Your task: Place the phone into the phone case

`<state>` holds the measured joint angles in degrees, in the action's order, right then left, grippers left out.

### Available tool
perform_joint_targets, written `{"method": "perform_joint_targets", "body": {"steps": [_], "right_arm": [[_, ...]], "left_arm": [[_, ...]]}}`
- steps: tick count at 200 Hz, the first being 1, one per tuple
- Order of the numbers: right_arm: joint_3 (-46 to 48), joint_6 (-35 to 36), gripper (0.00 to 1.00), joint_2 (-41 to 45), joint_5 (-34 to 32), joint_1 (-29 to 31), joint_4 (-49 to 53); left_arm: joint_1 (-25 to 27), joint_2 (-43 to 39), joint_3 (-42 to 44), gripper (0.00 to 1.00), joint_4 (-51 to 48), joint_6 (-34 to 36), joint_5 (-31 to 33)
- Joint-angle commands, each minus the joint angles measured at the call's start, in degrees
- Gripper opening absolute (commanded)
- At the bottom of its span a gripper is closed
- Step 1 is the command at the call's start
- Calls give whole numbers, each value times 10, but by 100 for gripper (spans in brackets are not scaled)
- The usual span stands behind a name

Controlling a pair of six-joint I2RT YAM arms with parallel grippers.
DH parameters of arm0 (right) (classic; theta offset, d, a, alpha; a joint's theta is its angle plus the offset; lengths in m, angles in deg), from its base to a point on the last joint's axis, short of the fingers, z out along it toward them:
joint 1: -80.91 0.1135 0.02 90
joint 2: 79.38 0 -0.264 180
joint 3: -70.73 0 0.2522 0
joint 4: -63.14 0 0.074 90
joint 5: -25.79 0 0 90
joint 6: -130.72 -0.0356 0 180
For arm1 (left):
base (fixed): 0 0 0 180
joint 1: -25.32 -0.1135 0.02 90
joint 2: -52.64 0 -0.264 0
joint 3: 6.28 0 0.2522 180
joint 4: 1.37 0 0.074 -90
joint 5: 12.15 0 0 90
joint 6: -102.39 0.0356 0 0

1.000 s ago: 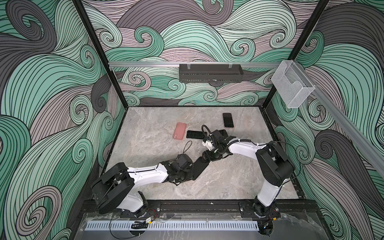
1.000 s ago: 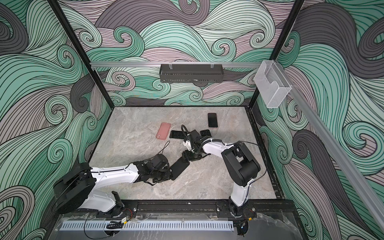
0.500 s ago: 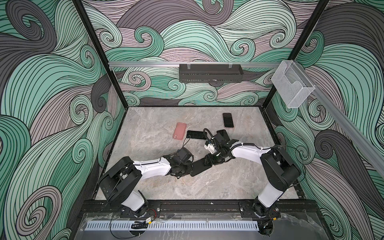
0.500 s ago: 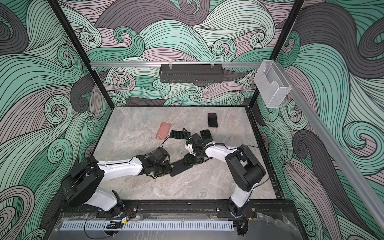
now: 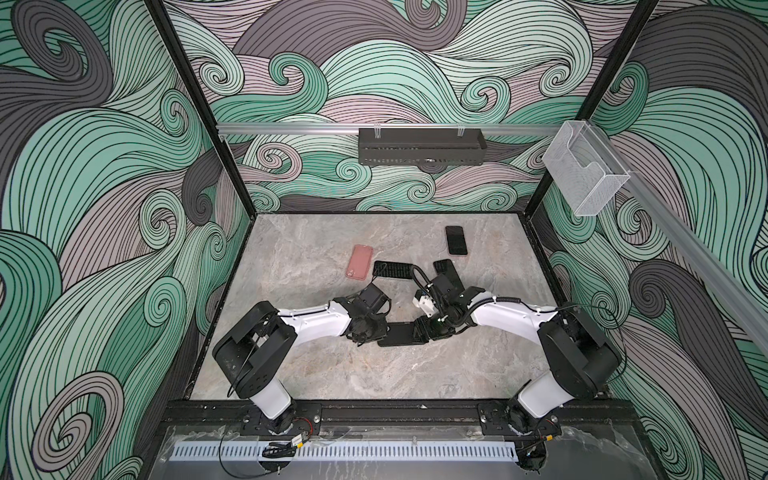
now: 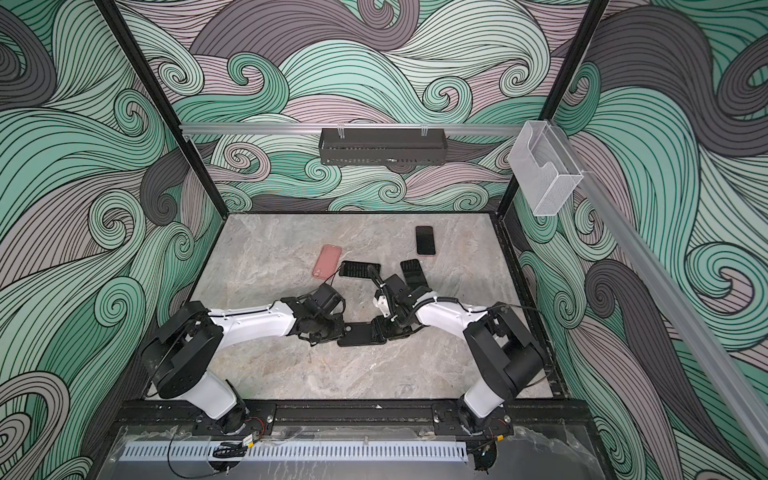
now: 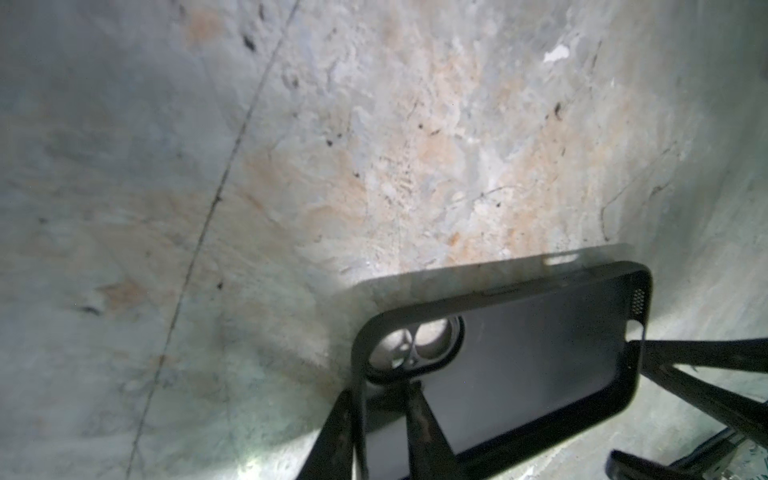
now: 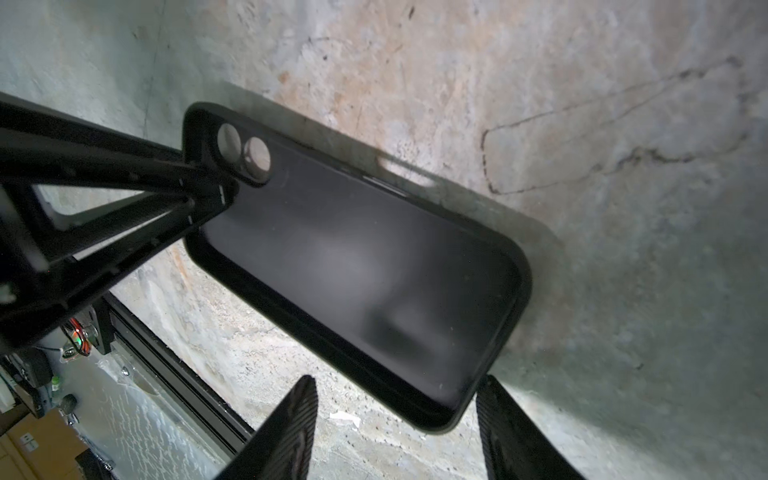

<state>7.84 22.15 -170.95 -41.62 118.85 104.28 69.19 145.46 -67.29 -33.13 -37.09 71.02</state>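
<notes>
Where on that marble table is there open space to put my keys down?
Bare marble: the front, between black case and front rail; and the back left corner behind the pink case. Crowded: the middle, from left gripper and right gripper back to the phone.

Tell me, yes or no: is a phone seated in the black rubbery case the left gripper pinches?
No, the black rubbery case is empty: grey marbled tabletop shows through its two camera holes.

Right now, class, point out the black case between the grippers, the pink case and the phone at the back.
black case (image 5: 397,335), in a top view, its flat middle.
pink case (image 5: 360,268), in a top view, its centre.
phone (image 5: 456,240), in a top view, mid-screen.
</notes>
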Motion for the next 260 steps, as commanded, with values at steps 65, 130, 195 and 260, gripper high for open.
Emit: {"method": "perform_joint_targets", "body": {"steps": [65,130,195,260], "right_arm": [[1,-11,62,3,1,9,2],[-8,-10,62,-6,8,11,2],[-53,45,66,17,-46,17,65],[-186,283,98,-19,-187,16,142]], "left_arm": [[-12,7,-28,30,-71,39,38],[-23,-33,-21,35,-58,34,22],[-63,-141,20,60,-70,40,37],[-91,-314,95,84,-126,56,109]]}}
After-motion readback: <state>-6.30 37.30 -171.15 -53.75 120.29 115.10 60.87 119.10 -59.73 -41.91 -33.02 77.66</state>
